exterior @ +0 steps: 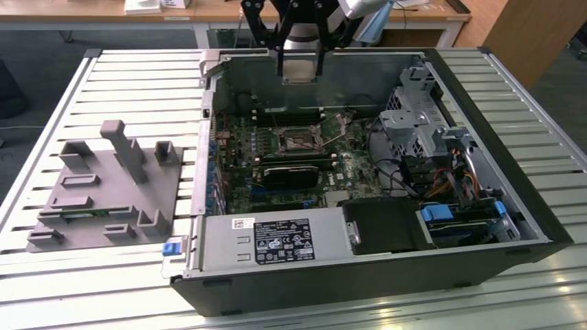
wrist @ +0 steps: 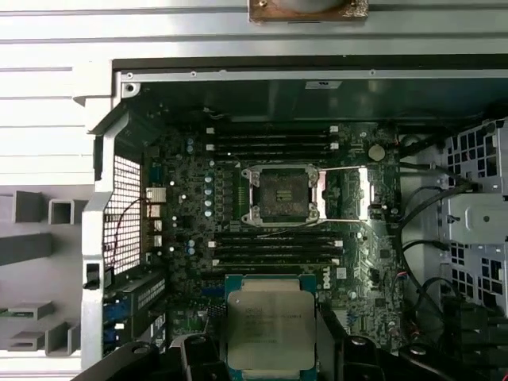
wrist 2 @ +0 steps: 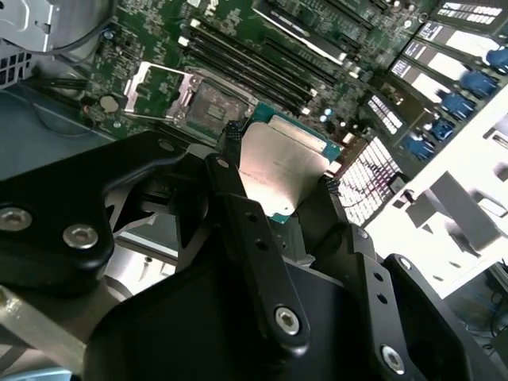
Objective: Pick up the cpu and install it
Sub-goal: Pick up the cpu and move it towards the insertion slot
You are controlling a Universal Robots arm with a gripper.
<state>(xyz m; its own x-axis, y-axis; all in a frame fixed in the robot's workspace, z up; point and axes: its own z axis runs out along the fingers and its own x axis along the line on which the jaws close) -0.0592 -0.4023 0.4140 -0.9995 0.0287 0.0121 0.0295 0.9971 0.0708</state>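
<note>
Faintly printed cpu (wrist: 270,321) in gripper (wrist 2: 279,159)

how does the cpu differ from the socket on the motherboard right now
The cpu is gripped in the hand, off the board; the socket sits fixed in the motherboard. The cpu shows a shiny silver top with a thin teal edge; the socket is a dark recess inside a metal frame. The cpu is a solid chip, while the socket stands empty. Both are roughly square and look similar in outline.
</note>
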